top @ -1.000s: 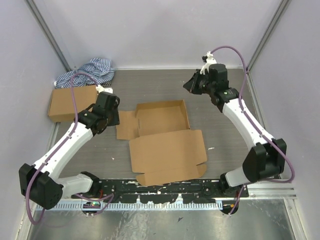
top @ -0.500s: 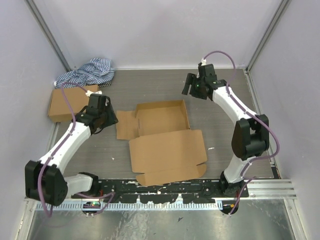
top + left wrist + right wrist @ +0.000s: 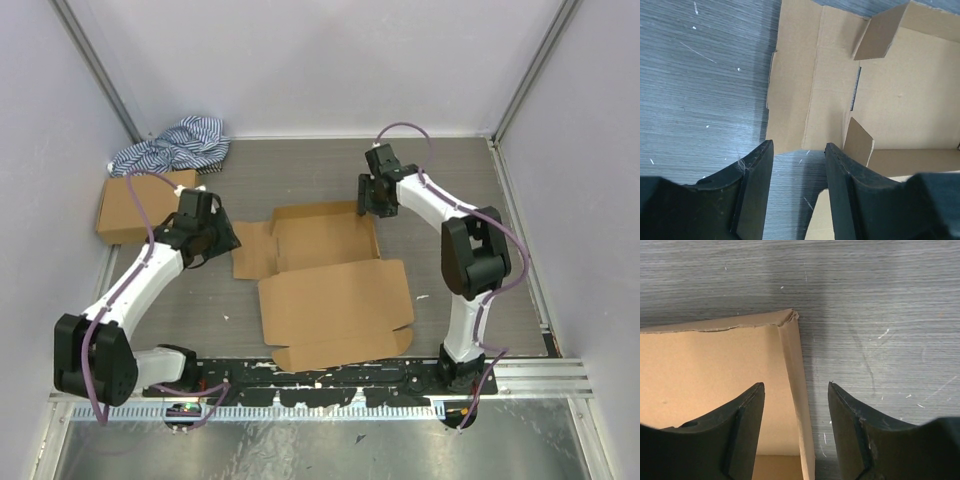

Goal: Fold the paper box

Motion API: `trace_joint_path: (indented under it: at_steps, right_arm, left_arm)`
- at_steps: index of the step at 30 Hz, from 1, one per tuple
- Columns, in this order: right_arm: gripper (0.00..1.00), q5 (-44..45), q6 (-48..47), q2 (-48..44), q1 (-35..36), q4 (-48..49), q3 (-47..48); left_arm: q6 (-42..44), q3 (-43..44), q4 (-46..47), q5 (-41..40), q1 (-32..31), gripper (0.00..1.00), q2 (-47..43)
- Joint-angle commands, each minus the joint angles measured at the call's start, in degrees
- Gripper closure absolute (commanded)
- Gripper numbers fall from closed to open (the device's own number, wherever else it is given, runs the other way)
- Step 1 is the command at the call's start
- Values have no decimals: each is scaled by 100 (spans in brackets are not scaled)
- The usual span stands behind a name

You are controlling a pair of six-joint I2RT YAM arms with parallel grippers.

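While the paper box (image 3: pixel 330 270) lies half-formed on the table between the arms, we record:

- **Right wall (image 3: pixel 792 355):** upright, lined up between the jaws of the right gripper (image 3: pixel 796 387), which stand apart and hold nothing.
- **Left flap (image 3: pixel 790 100):** flat, just ahead of the left gripper (image 3: pixel 799 144), whose jaws are likewise apart.

We advise gripping squarely and folding along the creases.

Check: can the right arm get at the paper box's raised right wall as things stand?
Probably yes. The right pincer hangs open over the far right corner of the paper box, its jaws either side of the raised wall in the wrist view, with nothing between them and the cardboard.
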Motion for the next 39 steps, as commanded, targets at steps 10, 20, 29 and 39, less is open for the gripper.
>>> trace_joint_path:
  at_steps: [10,20,29,39]
  right_arm:
    - [66,761,-43,806,256,-188,704]
    - [99,818,38,758,259,-232,552]
    - [99,522,-140,370,264,-254,248]
    - [81,550,-105,218,337,-359,110]
  left_arm:
    - [134,-209,14,-100,19,48,-365]
    - [181,-159,-112,-192,21,48,-455]
    - [238,47,-366,-252,18,48,-406]
    - [225,90,-339,-149,16,47,-384]
